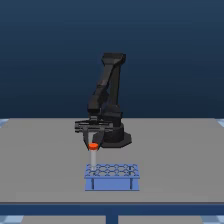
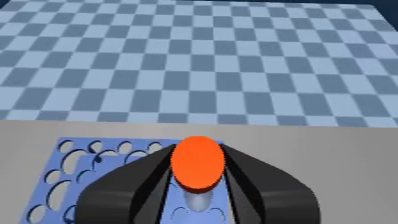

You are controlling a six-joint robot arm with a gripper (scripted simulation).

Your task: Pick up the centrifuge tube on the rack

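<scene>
The slim translucent centrifuge tube (image 1: 93, 156) with orange-red cap, pinched by the closed black gripper (image 1: 92, 145), could slip or snag the low light-blue holed rack (image 1: 112, 177) if raised off-vertical.

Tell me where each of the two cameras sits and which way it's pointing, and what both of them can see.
Exterior view: off the arm, above the grey table, looking slightly down at the rack; the whole black arm shows behind the rack.
Wrist view: on the wrist, looking down past the gripper onto the rack and out to a checkered floor; only the two black fingers show.
Shared: the centrifuge tube, its orange cap between the fingers, and the rack.
</scene>
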